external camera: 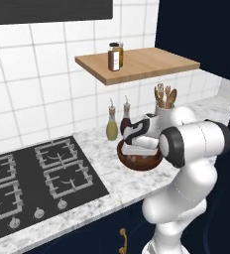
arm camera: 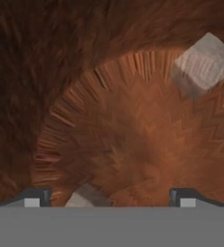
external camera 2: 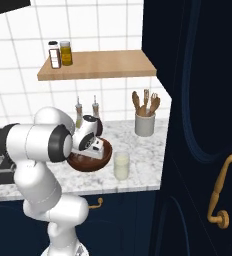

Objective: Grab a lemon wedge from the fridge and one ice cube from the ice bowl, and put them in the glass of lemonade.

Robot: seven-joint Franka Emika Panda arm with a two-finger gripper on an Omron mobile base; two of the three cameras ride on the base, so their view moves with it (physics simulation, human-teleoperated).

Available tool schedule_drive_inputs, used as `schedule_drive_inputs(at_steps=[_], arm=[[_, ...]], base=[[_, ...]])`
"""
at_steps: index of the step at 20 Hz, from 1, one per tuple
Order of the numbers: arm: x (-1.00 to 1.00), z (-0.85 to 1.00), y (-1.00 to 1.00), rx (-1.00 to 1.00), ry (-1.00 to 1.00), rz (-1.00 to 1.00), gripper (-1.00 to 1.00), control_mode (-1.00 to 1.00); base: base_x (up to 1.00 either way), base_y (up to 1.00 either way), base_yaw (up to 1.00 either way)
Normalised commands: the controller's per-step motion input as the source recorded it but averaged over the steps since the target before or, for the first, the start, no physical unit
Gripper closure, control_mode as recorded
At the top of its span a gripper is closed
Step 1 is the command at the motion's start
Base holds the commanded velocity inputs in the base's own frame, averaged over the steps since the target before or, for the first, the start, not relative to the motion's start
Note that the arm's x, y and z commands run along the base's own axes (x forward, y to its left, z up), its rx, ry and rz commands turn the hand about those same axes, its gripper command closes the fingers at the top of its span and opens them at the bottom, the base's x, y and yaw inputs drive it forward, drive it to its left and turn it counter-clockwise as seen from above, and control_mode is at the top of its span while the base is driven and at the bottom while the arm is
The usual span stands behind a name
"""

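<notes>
The ice bowl (external camera: 137, 163) (external camera 2: 89, 162), a wide dark reddish-brown wooden bowl, stands on the marble counter. My gripper (arm camera: 111, 198) (external camera 2: 96, 150) reaches down into it, open, with nothing held. In the hand view the bowl's wooden inside (arm camera: 133, 135) lies close below. One ice cube (arm camera: 205, 62) rests at the upper right, and another ice cube (arm camera: 87, 195) peeks up between my fingertips (arm camera: 34, 198), nearer the left one. The glass of lemonade (external camera 2: 121, 166) stands just right of the bowl. The fridge and the lemon wedge are out of view.
Two slim oil bottles (external camera: 112, 126) stand behind the bowl, and a grey utensil crock (external camera 2: 144, 124) to its right. A wooden shelf (external camera: 146, 67) with jars hangs above. The gas stove (external camera: 37, 173) lies left. A tall navy cabinet (external camera 2: 203, 125) with a gold handle bounds the right.
</notes>
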Motion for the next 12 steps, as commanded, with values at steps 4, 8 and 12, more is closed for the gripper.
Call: schedule_drive_inputs(at_steps=[4, 8, 12], arm=[[0.09, -0.21, 0.03, 0.00, 0.00, 0.00, -1.00, -1.00], [0.00, -0.12, 0.01, 0.00, 0.03, 0.00, -1.00, -1.00], [-0.05, -0.01, 0.00, 0.00, 0.02, 0.00, -1.00, -1.00]], base=[[0.00, 0.00, 0.00], [0.00, 0.00, 0.00], [0.00, 0.00, 0.00]])
